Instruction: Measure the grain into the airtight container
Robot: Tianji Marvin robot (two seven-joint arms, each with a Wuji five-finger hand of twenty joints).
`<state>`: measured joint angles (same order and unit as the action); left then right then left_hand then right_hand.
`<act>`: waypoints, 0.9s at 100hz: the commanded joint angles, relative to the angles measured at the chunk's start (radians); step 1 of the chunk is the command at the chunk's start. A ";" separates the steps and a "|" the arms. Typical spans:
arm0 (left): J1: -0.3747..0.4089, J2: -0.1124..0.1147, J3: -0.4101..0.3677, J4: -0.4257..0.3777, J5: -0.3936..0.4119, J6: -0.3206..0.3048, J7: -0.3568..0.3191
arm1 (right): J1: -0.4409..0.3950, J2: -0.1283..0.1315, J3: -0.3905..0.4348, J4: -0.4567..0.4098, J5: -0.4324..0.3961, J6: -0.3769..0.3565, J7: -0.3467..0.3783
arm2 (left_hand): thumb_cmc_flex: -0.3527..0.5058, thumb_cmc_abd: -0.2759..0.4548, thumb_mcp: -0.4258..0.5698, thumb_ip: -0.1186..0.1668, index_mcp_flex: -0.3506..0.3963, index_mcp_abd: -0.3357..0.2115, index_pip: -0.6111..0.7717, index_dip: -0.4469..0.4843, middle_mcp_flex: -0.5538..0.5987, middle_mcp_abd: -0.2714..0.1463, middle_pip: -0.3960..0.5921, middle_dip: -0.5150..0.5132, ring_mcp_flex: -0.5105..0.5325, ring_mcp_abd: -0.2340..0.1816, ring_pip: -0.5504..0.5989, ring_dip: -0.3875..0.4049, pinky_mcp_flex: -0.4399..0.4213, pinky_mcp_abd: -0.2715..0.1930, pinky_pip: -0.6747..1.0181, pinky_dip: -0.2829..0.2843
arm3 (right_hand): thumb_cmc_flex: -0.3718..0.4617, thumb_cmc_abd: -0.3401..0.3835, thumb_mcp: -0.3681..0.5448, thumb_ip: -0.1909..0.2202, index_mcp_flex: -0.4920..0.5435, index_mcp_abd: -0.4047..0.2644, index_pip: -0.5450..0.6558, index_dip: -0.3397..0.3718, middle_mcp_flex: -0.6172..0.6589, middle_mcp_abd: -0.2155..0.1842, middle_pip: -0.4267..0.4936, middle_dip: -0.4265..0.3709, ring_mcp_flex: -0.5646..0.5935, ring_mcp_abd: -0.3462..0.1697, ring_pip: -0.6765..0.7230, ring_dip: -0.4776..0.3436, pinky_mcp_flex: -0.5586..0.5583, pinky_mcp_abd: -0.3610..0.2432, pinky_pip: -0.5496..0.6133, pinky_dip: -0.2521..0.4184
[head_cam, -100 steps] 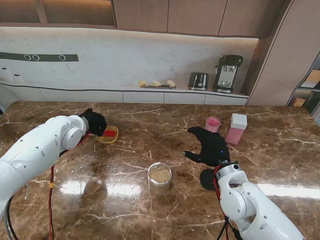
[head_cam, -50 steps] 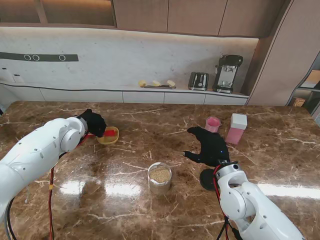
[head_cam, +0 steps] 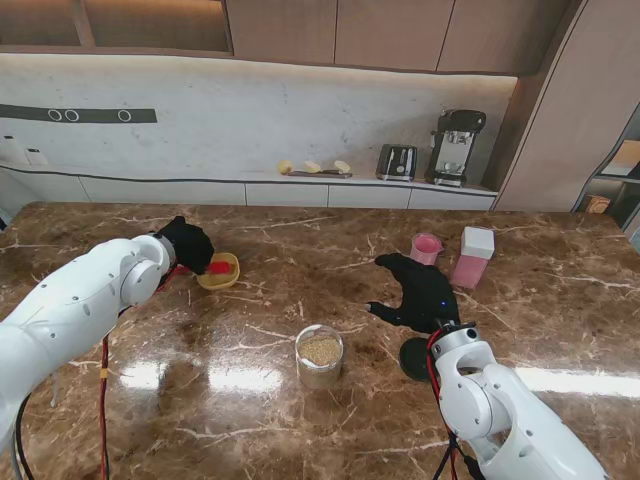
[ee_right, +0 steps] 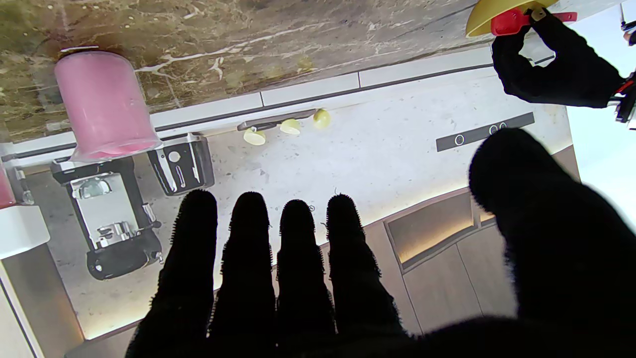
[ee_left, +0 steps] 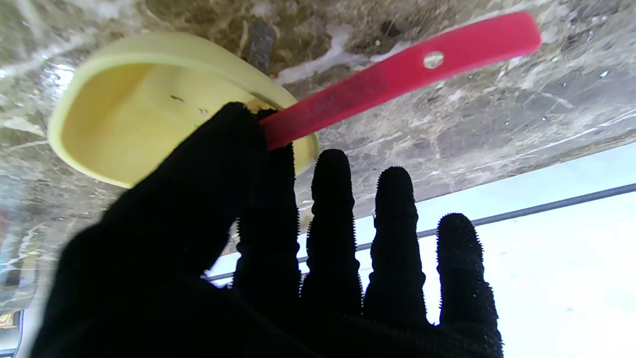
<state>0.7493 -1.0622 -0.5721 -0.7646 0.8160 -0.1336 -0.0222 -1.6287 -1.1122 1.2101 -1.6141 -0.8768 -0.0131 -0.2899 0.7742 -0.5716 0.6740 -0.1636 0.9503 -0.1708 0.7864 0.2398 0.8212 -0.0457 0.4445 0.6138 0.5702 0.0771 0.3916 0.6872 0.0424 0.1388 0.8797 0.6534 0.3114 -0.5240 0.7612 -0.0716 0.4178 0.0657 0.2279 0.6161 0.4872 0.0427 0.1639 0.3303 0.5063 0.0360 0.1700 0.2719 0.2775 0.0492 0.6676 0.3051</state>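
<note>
Jar (head_cam: 319,354) of grain stood nearest, mid-surface, uncovered. Right hand (head_cam: 420,292) hovered beyond, fingers spread, holding nothing. Farther left, left hand (head_cam: 188,244) pinched red scoop (ee_left: 397,74) handle, thumb against forefinger, over yellow bowl (head_cam: 222,270). Thin pinch: scoop might twist, slip, spill; bowl could tip.
</note>
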 commanded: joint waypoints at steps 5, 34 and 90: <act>0.015 0.004 -0.031 -0.024 0.025 -0.001 0.006 | -0.005 -0.003 0.000 0.008 0.006 -0.001 0.008 | -0.012 0.063 0.057 -0.026 0.014 -0.090 0.061 0.067 -0.056 -0.021 -0.013 -0.051 -0.020 0.005 0.012 0.003 -0.006 0.009 0.032 0.015 | -0.034 0.018 0.017 0.019 -0.003 -0.019 -0.001 0.000 -0.029 0.003 -0.004 -0.005 -0.003 -0.001 -0.002 0.014 -0.004 0.000 0.020 0.025; 0.092 0.024 -0.196 -0.152 0.121 -0.016 -0.001 | -0.004 -0.004 0.001 0.012 0.007 -0.004 0.000 | 0.007 0.115 0.045 -0.043 -0.060 -0.139 0.037 0.331 -0.033 -0.013 -0.021 -0.078 0.000 0.002 0.018 -0.008 -0.002 -0.014 0.027 0.007 | -0.037 0.019 0.018 0.020 -0.005 -0.020 -0.002 0.000 -0.031 0.004 -0.004 -0.004 -0.006 0.000 -0.002 0.014 -0.004 -0.001 0.018 0.029; 0.254 0.013 -0.401 -0.477 0.031 -0.093 -0.157 | -0.028 -0.004 0.017 -0.015 0.001 -0.011 0.001 | 0.112 0.244 -0.097 -0.059 -0.186 -0.161 0.014 0.681 0.284 -0.005 0.030 0.108 0.330 0.072 0.111 -0.022 0.074 0.013 0.067 -0.006 | -0.042 0.023 0.022 0.020 -0.004 -0.019 -0.002 0.000 -0.030 0.005 -0.003 -0.005 -0.004 0.001 -0.002 0.014 0.000 -0.004 0.017 0.033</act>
<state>0.9950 -1.0356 -0.9787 -1.2243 0.8484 -0.2144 -0.1719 -1.6459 -1.1144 1.2264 -1.6261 -0.8766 -0.0234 -0.3019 0.8024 -0.3864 0.5644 -0.2287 0.7604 -0.2040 0.7345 0.8782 1.0726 -0.0577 0.4359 0.6610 0.8416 0.1101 0.4591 0.6450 0.1042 0.1156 0.9056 0.6412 0.3114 -0.5140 0.7615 -0.0716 0.4178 0.0657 0.2279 0.6161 0.4773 0.0432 0.1639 0.3303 0.5063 0.0361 0.1701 0.2719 0.2778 0.0493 0.6684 0.3174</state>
